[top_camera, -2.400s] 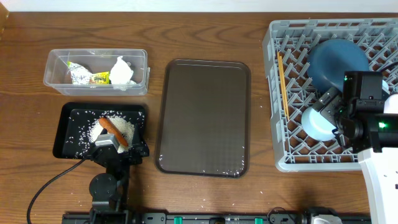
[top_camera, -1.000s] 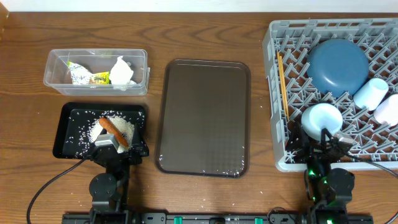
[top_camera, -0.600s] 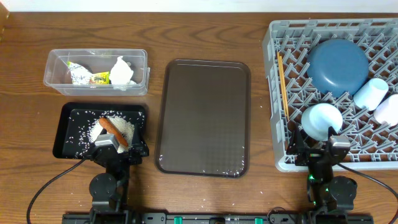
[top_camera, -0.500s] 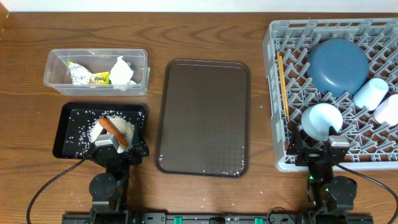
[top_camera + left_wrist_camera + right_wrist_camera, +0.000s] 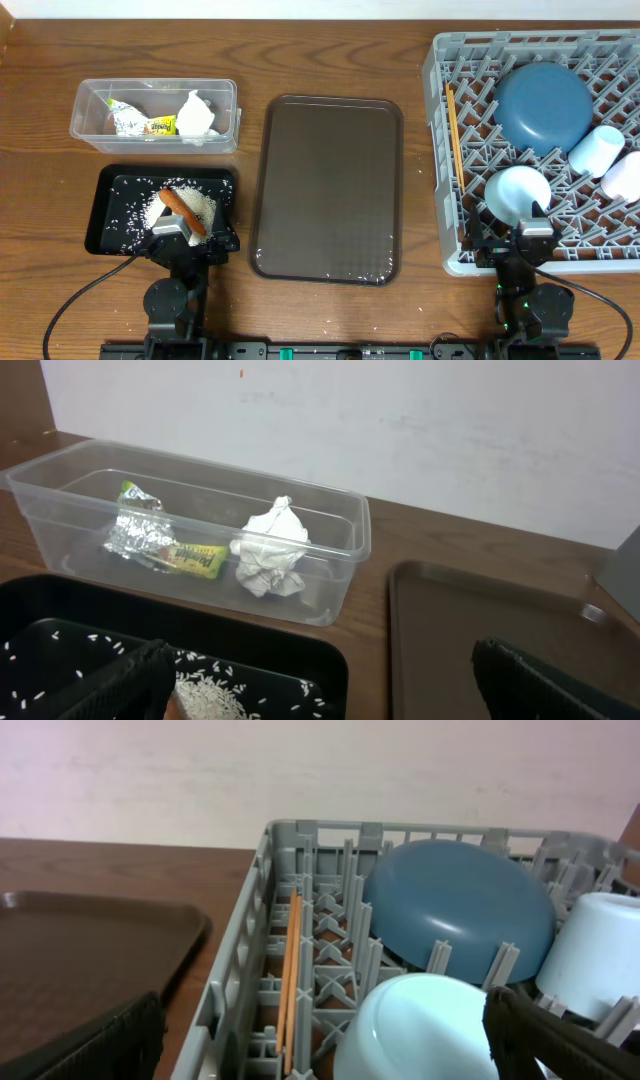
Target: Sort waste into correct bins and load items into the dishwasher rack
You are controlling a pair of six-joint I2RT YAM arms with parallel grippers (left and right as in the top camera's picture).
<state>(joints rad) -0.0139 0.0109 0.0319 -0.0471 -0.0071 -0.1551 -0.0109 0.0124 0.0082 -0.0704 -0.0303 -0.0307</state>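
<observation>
Evidently tub (image 5: 90,122) holds tissue (image 5: 197,113), black tray (image 5: 108,232) rice (image 5: 206,204).

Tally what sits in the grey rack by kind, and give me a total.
Bowls: 2
Cups: 2
Chopsticks, counted as one bundle: 1
Total: 5

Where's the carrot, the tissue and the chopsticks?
carrot (image 5: 182,210), overhead view, middle of its orange body.
tissue (image 5: 270,548), left wrist view, middle of the crumpled ball.
chopsticks (image 5: 291,985), right wrist view, halfway along them.
</observation>
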